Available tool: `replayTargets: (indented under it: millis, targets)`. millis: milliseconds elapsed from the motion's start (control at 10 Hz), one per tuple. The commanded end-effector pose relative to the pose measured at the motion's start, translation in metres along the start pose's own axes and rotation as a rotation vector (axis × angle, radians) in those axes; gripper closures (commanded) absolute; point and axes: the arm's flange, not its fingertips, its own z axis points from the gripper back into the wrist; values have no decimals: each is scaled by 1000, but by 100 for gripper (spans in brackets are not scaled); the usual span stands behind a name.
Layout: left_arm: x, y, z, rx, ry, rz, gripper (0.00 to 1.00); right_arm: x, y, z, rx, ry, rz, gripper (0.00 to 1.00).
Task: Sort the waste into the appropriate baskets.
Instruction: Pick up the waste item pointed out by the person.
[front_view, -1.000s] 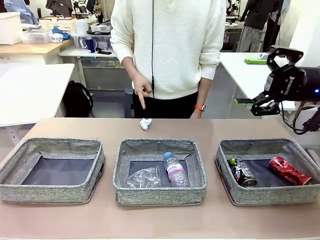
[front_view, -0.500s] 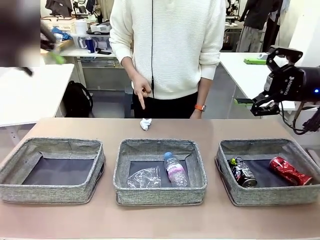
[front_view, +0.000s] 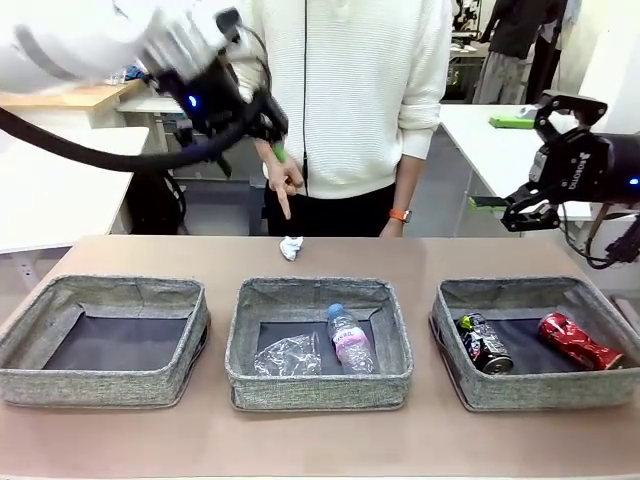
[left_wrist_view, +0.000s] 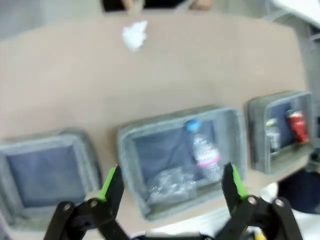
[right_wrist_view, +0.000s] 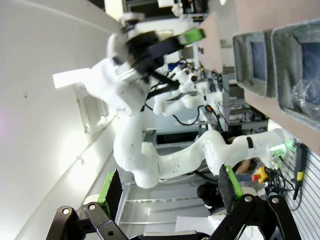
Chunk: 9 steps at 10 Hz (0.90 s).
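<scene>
L arm has swung in fast from the left since a sec ago; left pincer (front_view: 268, 130) now hangs high over the far side of the table (front_view: 450, 255), released, jaws wide, nothing in them. Right pincer (front_view: 548, 160) hasn't moved, parked high at far right, released too.

White paper wad (front_view: 291, 247) lies on the far table edge, under the person's hand (front_view: 284, 180), which points down at it. Left basket (front_view: 105, 338) holds nothing. Middle basket (front_view: 318, 341) has the clear bottle (front_view: 349, 339) and crumpled clear plastic (front_view: 287, 356). Right basket (front_view: 535, 340) has the dark can (front_view: 484, 344) and red crushed can (front_view: 579, 340).

Likely meaning: wad is the 1 item left, prob. for the left basket; L arm looks set to fetch it.
</scene>
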Motion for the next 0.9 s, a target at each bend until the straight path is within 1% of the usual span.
replayTargets:
  millis: [0,200,300,400,500,600,700,800]
  targets:
    - [-7,-8,35,-66,-97,-28,0,1,3,-2,28,-2,7,0]
    - [-7,-8,35,-66,-97,-28,0,1,3,-2,28,-2,7,0]
    - [5,-3,6,-15,-23,-3,0,1,3,-2,28,-2,7,0]
    - [27,-8,-21,43,-10,-9,0,1,3,-2,28,-2,7,0]
    - [42,-19,-59,80,-7,-39,0,1,3,-2,28,-2,7,0]
    - [50,-29,-85,84,20,-93,0,1,3,-2,28,-2,7,0]
    - [64,-30,-115,156,-2,-136,0,1,3,-2,28,-2,7,0]
    - [80,-28,-143,115,54,-199,0,1,3,-2,28,-2,7,0]
